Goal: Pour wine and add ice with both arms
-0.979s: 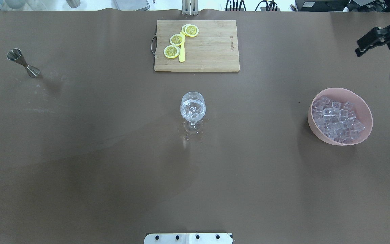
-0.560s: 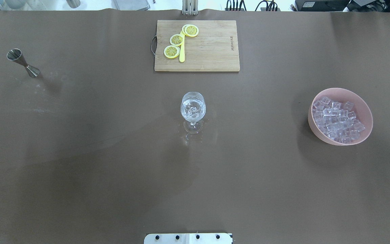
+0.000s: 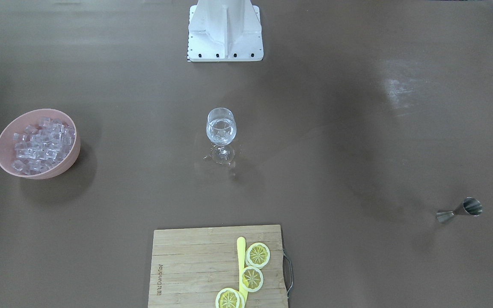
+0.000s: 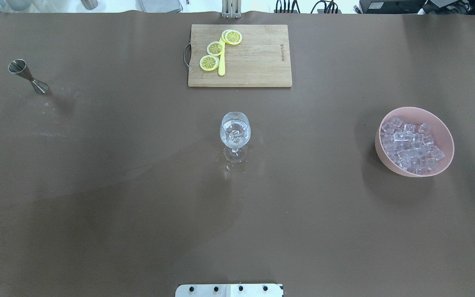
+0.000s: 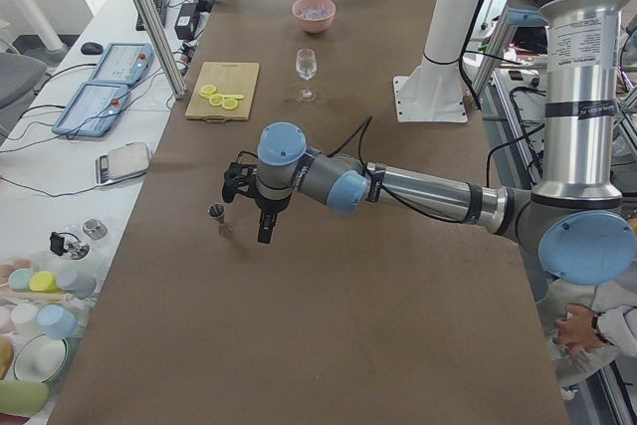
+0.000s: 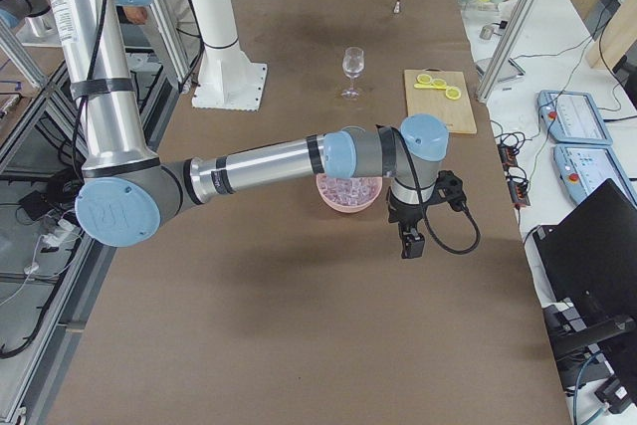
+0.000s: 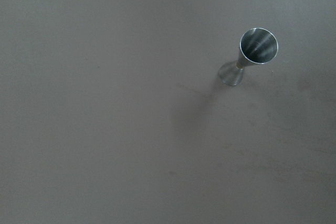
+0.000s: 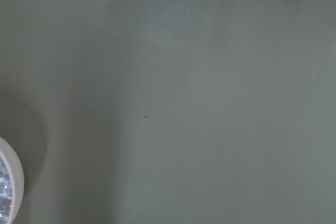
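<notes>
A wine glass [image 4: 235,134] stands upright mid-table and holds the wine [image 3: 221,127], a little clear liquid, and a few ice cubes. The ice [image 4: 410,146] fills a pink bowl [image 4: 445,136] at the right. A steel jigger [image 4: 28,76] stands upright at the far left and shows in the left wrist view [image 7: 252,56]. My left gripper [image 5: 264,234] hangs just beside the jigger [image 5: 216,214], apart from it. My right gripper [image 6: 408,246] hangs near the pink bowl [image 6: 348,201], outside it. I cannot tell whether either is open or shut.
A wooden cutting board [image 4: 258,62] at the far middle carries lemon slices [image 4: 215,48] and a yellow tool [image 4: 221,68]. Small wet spots [image 4: 229,167] lie by the glass foot. The white base block [image 3: 225,34] stands at the near edge.
My right gripper showed at the overhead view's upper right edge one second ago and has since moved out of that view. Glass, bowl and jigger have not moved.
</notes>
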{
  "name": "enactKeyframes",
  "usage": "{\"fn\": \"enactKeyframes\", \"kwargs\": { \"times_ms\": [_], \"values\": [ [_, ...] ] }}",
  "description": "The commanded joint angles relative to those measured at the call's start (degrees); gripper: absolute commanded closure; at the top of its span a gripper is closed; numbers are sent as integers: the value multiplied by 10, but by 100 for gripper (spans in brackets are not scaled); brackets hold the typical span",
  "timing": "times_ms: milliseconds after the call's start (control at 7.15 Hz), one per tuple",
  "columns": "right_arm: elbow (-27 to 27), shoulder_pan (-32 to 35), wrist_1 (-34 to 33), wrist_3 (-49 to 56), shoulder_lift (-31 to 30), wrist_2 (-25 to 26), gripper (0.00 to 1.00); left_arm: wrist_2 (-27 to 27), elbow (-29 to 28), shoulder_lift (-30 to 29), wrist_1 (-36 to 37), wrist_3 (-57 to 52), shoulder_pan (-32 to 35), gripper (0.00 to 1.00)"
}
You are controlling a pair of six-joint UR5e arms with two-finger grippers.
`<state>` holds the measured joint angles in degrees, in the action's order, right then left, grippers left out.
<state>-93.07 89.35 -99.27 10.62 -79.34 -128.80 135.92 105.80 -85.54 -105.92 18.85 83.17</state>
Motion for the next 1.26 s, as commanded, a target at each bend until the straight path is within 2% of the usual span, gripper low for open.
{"fn": "enactKeyframes", "kwargs": {
  "times_ms": [0,280,420,560,840,1119],
  "values": [
    [53,1,56,5,9,-15,0,9,15,11,1,-2,1,1],
    [57,0,57,4,-11,-26,0,3,14,24,0,-2,21,1],
    [53,-1,57,2,-9,-31,0,2,-10,11,0,-3,30,1],
    [30,1,58,3,-24,-57,0,1,-13,15,1,-2,32,1],
    [25,3,58,0,-28,-53,0,-7,-42,10,0,-3,31,1],
    [22,3,58,4,-32,-50,0,-10,-46,8,0,-3,31,1]
  ]
}}
